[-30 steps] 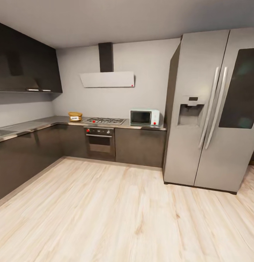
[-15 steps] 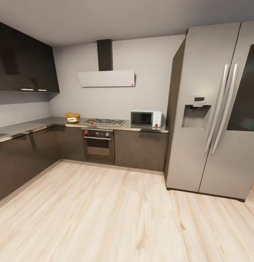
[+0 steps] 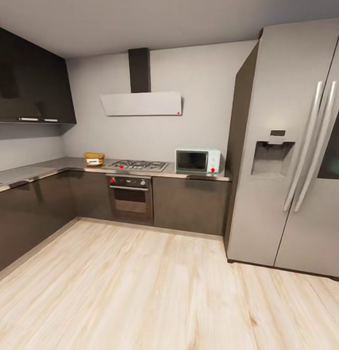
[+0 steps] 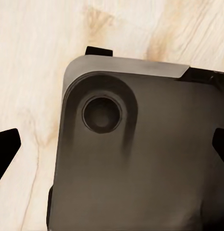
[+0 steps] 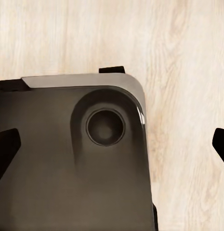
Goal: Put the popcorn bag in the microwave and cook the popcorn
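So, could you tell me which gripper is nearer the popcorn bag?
Probably left, barely. The popcorn bag sits on the far countertop, left of centre; the left gripper and right gripper both hang open over the robot's base, far from it.

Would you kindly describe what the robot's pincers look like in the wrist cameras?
Each wrist view catches little: the left pincer and right pincer appear as two plain black, tapered fingers at the frame edges, with no markings or cables discernible. Beyond them lies a dark grey rounded panel with a round recess.
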